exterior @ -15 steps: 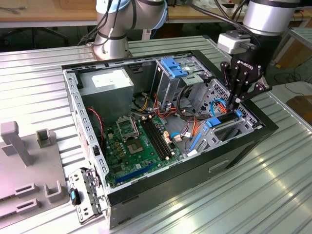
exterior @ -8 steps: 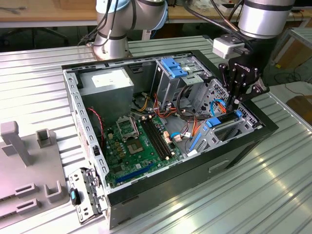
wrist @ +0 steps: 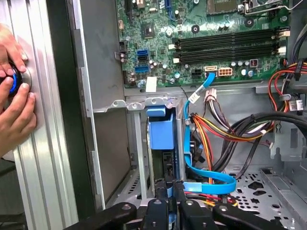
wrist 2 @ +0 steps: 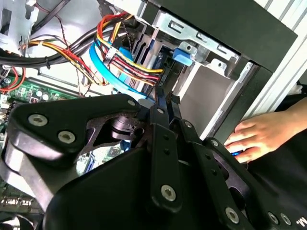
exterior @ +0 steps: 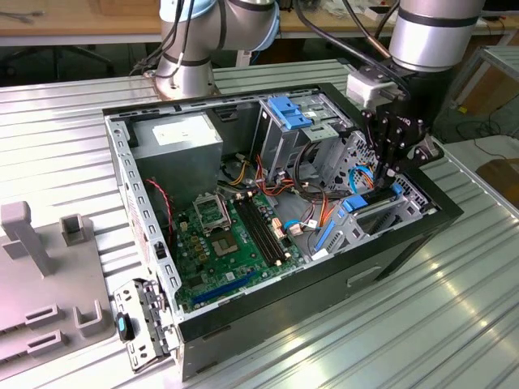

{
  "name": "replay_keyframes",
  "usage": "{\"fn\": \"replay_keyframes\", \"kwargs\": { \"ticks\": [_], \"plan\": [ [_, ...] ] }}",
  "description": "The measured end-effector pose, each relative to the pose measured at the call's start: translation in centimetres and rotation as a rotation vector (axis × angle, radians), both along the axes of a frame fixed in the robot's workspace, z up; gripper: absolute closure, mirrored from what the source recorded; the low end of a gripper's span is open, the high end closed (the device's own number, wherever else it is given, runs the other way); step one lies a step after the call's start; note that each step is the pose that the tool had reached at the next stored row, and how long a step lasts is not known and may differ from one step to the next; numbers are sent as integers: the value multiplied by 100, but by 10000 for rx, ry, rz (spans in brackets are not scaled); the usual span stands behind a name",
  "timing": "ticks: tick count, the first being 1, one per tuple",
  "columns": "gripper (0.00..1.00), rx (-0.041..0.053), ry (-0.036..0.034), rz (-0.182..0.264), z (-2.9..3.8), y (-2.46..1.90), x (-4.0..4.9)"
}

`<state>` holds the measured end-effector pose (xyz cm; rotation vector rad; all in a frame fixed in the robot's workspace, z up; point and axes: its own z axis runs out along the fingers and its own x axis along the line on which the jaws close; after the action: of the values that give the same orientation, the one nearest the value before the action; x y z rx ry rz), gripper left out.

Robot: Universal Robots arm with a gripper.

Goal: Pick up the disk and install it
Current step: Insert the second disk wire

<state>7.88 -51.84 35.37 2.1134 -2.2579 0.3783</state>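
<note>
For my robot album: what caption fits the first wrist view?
Robot hand at the blue-railed disk in the computer's drive cage.

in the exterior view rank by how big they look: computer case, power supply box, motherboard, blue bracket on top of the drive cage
1. Computer case, by far the largest.
2. Motherboard.
3. Power supply box. It looks close to the motherboard, and cables hide part of the board, so this order is unsure.
4. Blue bracket, the smallest.
</note>
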Motion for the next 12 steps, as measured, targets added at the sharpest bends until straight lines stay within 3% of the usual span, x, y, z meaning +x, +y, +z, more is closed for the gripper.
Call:
{"fn": "replay_keyframes", "kwargs": {
  "ticks": [5,7,12],
  "plan": [
    [84,73,-221,111,-12,0,-62],
    [84,74,-263,265,-18,0,-61],
    [84,81,-266,306,-58,0,-62]
  ]
}}
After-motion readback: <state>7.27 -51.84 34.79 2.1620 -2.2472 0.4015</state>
